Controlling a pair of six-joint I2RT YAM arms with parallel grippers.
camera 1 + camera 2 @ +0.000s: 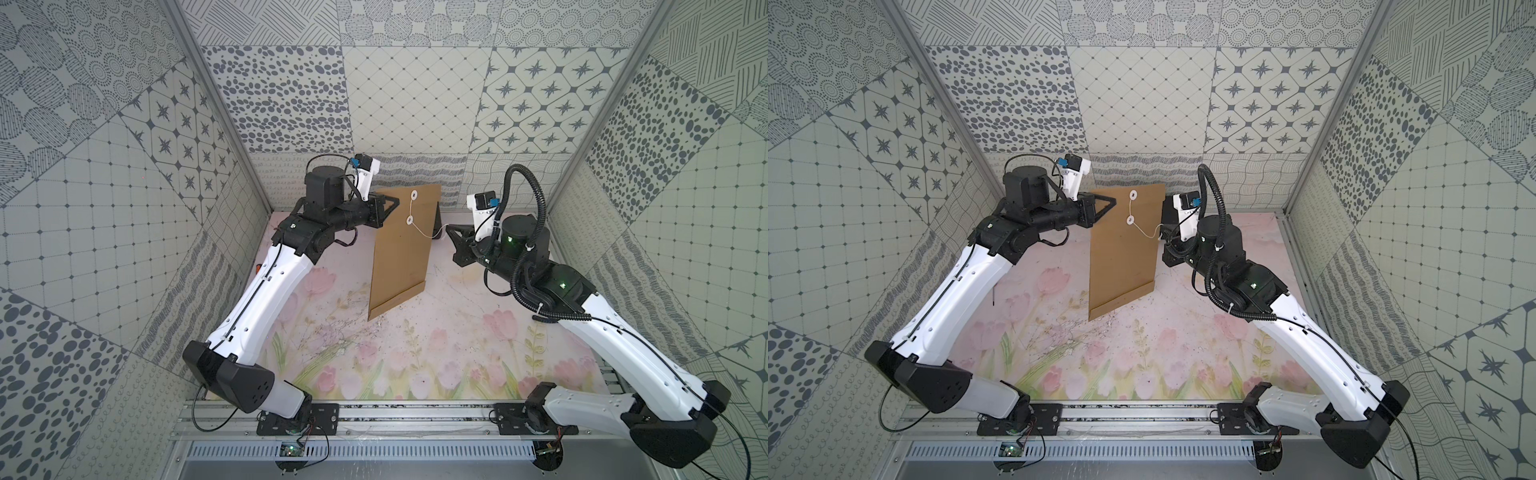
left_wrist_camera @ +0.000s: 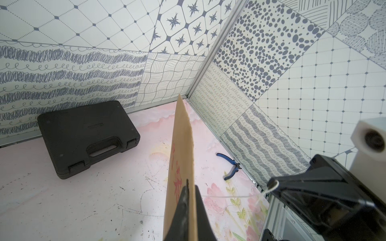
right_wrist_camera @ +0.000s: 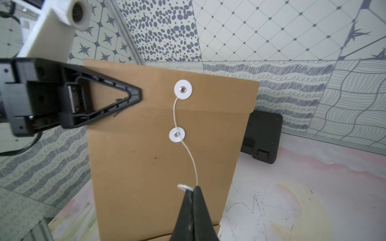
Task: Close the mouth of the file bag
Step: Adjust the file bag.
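At mid-table toward the back wall, the file bag point(image 1: 399, 257) stands on end: long axis steep, the mouth point(image 3: 219, 91) up, buttoned face toward the right arm. It is flat, matte brown kraft paper, rectangular, flap folded over. A thin white string point(image 3: 189, 154) runs from the round white upper button point(image 3: 183, 89) past the lower button point(image 3: 177, 134). The left gripper point(image 1: 395, 203) is pinched on the flap's side edge, and the right gripper point(image 3: 193, 188) is pinched on the string's free end. A black plastic case point(image 2: 87, 137) lies behind.

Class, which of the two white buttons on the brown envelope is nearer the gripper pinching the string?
The lower button, on the envelope below the flap, nearest the right gripper; the upper button sits on the flap.
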